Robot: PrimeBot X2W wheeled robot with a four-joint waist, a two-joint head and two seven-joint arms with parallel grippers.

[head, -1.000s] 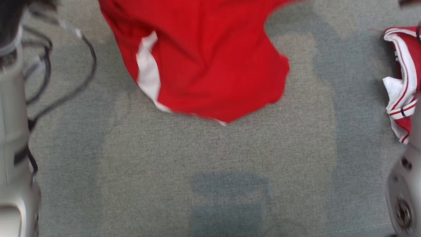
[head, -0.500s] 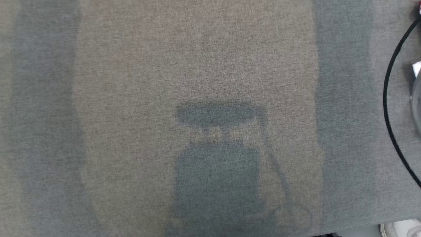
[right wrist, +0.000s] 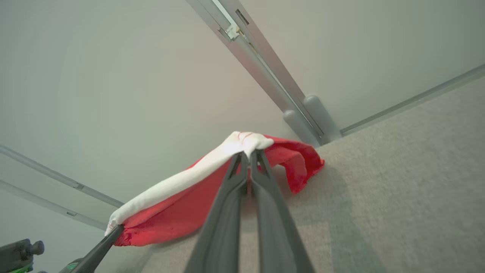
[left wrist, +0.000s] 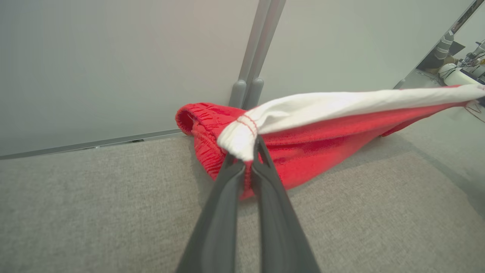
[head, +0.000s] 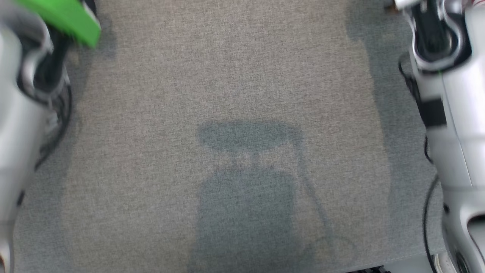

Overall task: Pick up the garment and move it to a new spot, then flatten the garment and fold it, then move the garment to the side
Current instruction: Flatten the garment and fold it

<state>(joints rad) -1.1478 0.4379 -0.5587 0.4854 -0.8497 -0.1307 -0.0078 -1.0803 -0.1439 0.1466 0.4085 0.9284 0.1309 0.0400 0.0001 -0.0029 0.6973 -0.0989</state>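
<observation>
The garment [left wrist: 322,140] is red with a white stripe, and it is stretched in the air between my two grippers, sagging onto the grey table near the back wall. In the left wrist view my left gripper [left wrist: 246,161] is shut on a bunched white and red end. My right gripper [right wrist: 249,153] is shut on the garment's [right wrist: 182,204] other white end, and the left gripper [right wrist: 113,232] shows at the lower left of that view. In the head view my pale left forearm [head: 19,113] and right forearm [head: 451,98] run along the side edges.
The table is covered in grey cloth [head: 242,76], with its front edge [head: 401,259] at the lower right. A pale wall with a vertical metal post [left wrist: 252,57] stands right behind the garment. A blurred green part [head: 64,17] sits at the head view's top left.
The head camera has moved: the red garment and a second red and white one seen a second ago have left the head view. Both forearms now show at its edges.
</observation>
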